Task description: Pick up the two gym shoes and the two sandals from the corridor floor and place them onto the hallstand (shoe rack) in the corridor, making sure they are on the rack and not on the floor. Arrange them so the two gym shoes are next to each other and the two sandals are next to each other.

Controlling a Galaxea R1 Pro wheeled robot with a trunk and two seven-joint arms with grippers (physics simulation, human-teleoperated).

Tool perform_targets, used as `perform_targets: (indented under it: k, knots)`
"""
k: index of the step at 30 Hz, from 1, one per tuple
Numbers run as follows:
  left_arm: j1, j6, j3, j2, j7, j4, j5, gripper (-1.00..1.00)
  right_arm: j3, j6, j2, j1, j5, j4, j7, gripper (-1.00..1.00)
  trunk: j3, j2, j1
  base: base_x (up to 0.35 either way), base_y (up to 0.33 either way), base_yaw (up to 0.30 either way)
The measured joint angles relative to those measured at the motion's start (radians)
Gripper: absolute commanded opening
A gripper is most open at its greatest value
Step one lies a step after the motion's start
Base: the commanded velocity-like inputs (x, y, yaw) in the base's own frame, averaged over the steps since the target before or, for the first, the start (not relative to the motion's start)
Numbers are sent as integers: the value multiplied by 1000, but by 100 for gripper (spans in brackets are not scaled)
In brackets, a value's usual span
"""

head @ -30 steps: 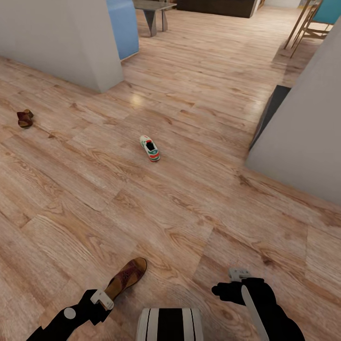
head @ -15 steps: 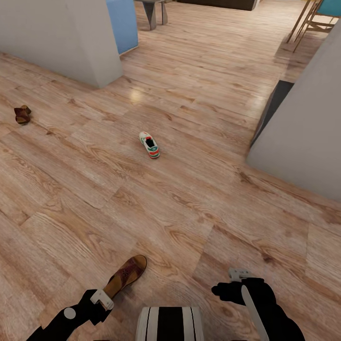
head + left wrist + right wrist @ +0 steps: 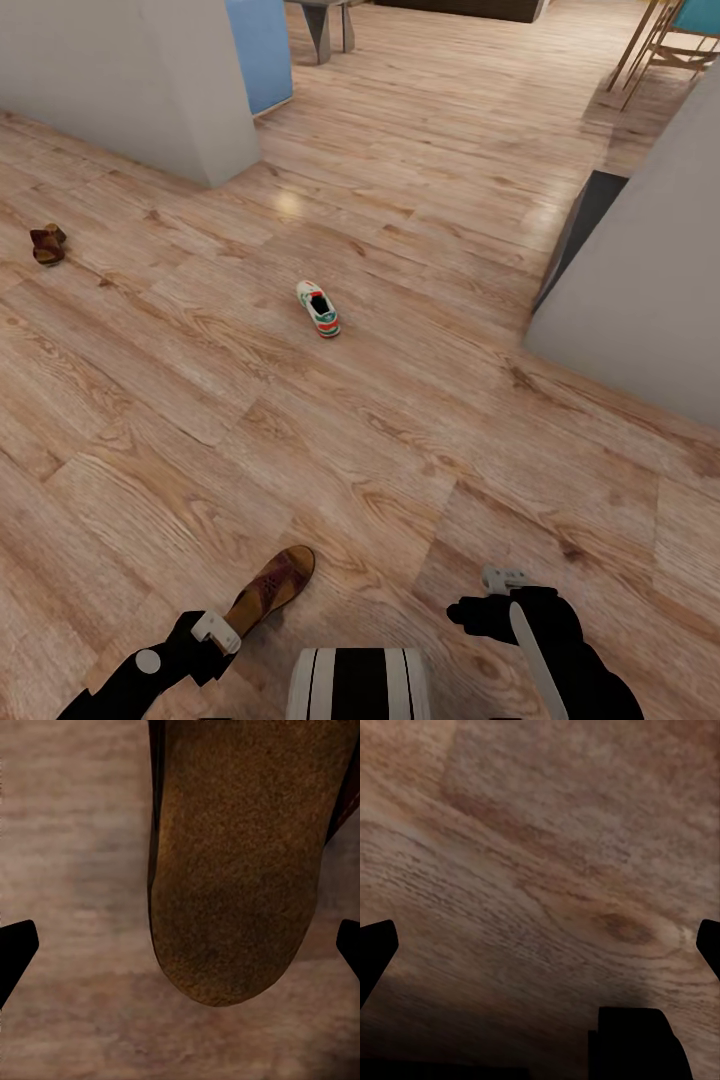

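One brown sandal (image 3: 270,590) lies on the wood-plank corridor floor (image 3: 380,420) just ahead of my left gripper (image 3: 215,632). In the left wrist view its tan insole (image 3: 232,862) reaches down between the fingers, which stand wide apart and clear of it, so the gripper (image 3: 180,952) is open. The second sandal (image 3: 47,244) lies far off at the left. A white gym shoe (image 3: 318,309) with green stripes and a red-orange heel sits mid-floor. My right gripper (image 3: 500,580) hangs open over bare planks (image 3: 547,870). The other gym shoe and the hallstand are out of view.
A white wall corner (image 3: 150,80) with a blue panel (image 3: 258,50) stands at the back left. A grey wall (image 3: 650,280) with a dark panel (image 3: 580,235) closes the right side. Table legs (image 3: 325,25) and wooden chairs (image 3: 660,50) stand far back.
The whole head view has shifted slightly, so the camera moved. Shoes and sandals stay where they lay, and both grippers hold the same pose.
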Motion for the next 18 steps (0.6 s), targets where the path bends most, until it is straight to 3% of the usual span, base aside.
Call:
perform_targets:
  k: [18]
  knots:
    - [0, 0, -1, -2, 25, 0, 0, 100, 0, 0, 0, 0, 0, 0, 0, 100, 0, 0, 0, 0, 0, 0]
